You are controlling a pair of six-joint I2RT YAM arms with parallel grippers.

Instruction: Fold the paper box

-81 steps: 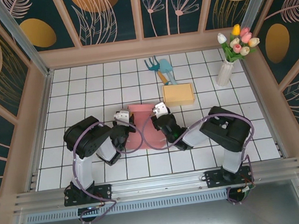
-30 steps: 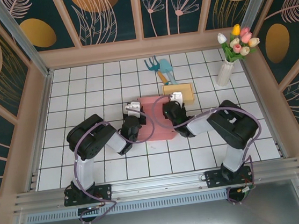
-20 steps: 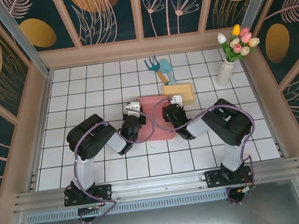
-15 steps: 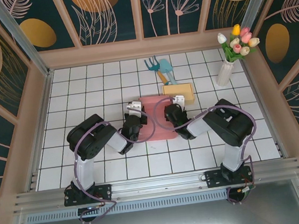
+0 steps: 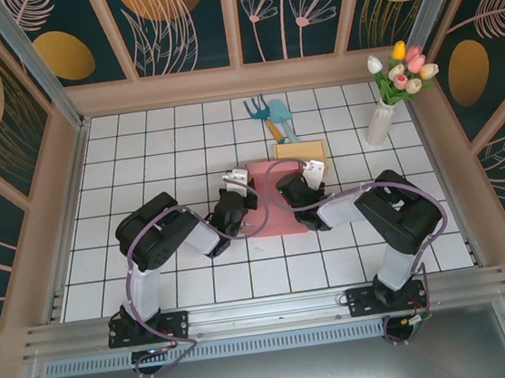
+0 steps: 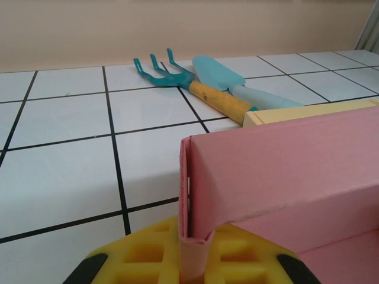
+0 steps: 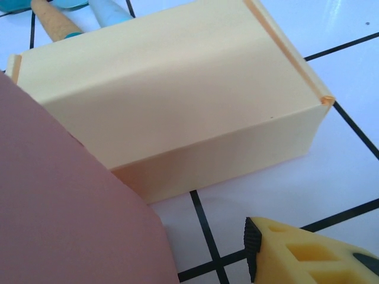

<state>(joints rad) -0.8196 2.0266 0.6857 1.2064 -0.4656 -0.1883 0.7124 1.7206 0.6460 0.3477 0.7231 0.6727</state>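
left gripper (image 6: 192,263) is clenched on a corner of the pink paper box (image 6: 284,171), the thin card pinched edge-on between its yellow pads (image 6: 142,260). right gripper (image 5: 308,173) sits at the box's far right side, just beside the yellow box (image 7: 172,106). from its wrist we see one yellow finger (image 7: 302,254) over the tiled table (image 5: 139,156) and pink card to its left. we cannot tell whether it grasps the card or stands free.

the box lies mid-table between the two grippers, its far edge close against the yellow box. the garden rake (image 6: 163,70) and trowel (image 6: 219,71) lie beyond it.

we judge the step in hand to be raising and squaring the walls. to do it well, we would use the left pinch as a firm anchor without squeezing harder, since the card already curls a little at the pads. we would have the right side bend its wall along the crease and not push across it. any sideways shove would drive the box into the yellow box or twist the held corner. slow, matched moves suit card this thin, which we expect to buckle easily.

the box is matte pink and part-formed. one long wall stands upright with a doubled edge at the gripped corner, and a lower panel slopes off inside it. from above it reads as a flat-sided rectangle that is not yet closed.
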